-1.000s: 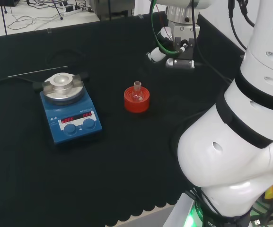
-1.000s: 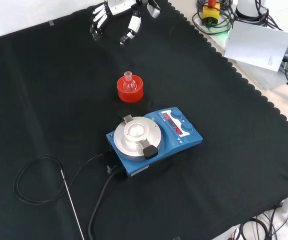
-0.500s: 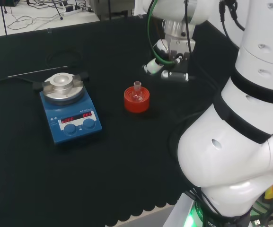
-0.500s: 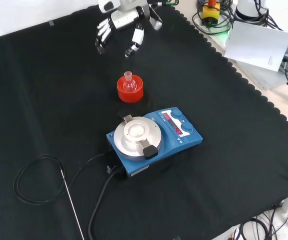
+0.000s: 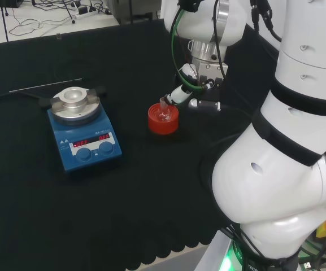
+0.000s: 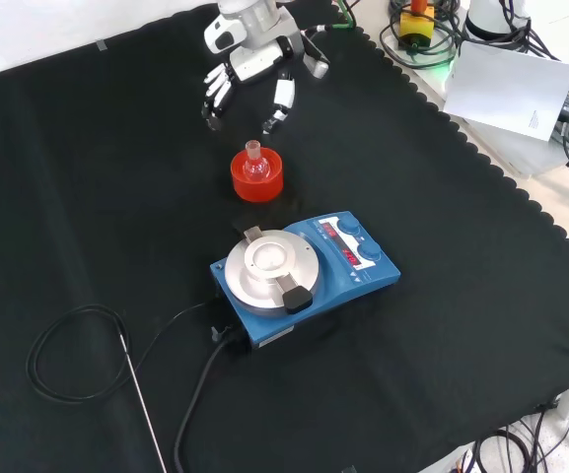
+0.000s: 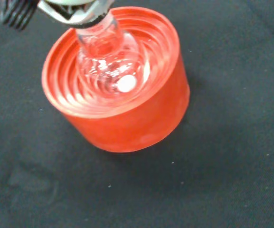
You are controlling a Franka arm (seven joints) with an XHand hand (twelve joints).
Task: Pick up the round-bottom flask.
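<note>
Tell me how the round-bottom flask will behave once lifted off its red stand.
The round-bottom flask is clear glass, so probably fragile and slippery. Its rounded belly would likely roll if set down outside the red ribbed stand. It looks small, probably light for the hand.

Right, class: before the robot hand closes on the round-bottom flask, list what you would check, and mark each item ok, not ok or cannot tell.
1. Small clear glass round-bottom flask seated in the red ribbed ring stand: ok.
2. Flask neck upright: ok.
3. Black and white robot hand open, fingers spread: ok.
4. Fingers around the neck: not ok, they hang just beyond it in the front view.
5. Blue hotplate stirrer apart from the stand: ok.
6. Flask empty: cannot tell; a small white piece lies inside.
</note>
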